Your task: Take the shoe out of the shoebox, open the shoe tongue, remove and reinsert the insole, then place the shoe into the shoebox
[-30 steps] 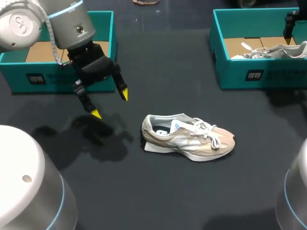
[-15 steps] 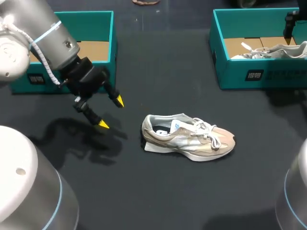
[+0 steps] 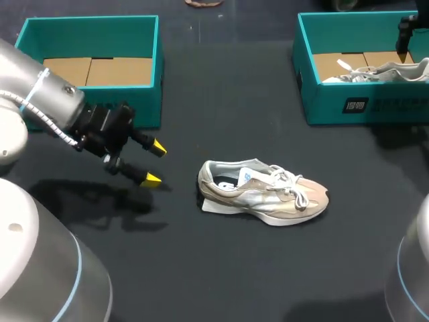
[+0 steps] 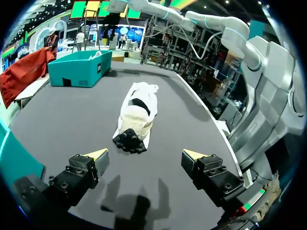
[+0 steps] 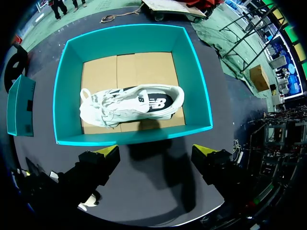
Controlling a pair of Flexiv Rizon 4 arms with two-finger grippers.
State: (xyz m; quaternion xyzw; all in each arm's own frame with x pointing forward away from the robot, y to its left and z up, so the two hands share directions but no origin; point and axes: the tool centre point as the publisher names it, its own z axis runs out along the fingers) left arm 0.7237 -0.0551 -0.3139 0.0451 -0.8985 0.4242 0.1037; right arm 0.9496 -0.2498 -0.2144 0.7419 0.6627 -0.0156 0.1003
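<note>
Progress looks like step one only: the beige-and-white lace-up sneaker point(image 3: 265, 193) sits out on the dark counter point(image 3: 221, 94), a bit ahead of the left end effector point(image 3: 154, 163). The empty teal cardboard shoebox point(image 3: 87, 20) is off to that end effector's side. The laces look done up and the tongue looks down, so I'd guess tongue, insole and re-boxing are all left. The heel faces that end effector and the toe points straight away, so the long axis runs right along its reach. Its fingers are spread wide, holding nothing. The right end effector point(image 5: 156, 151) is also wide open and empty, hovering over a second teal box point(image 5: 134, 136) with a white sneaker point(image 5: 132, 104) inside.
</note>
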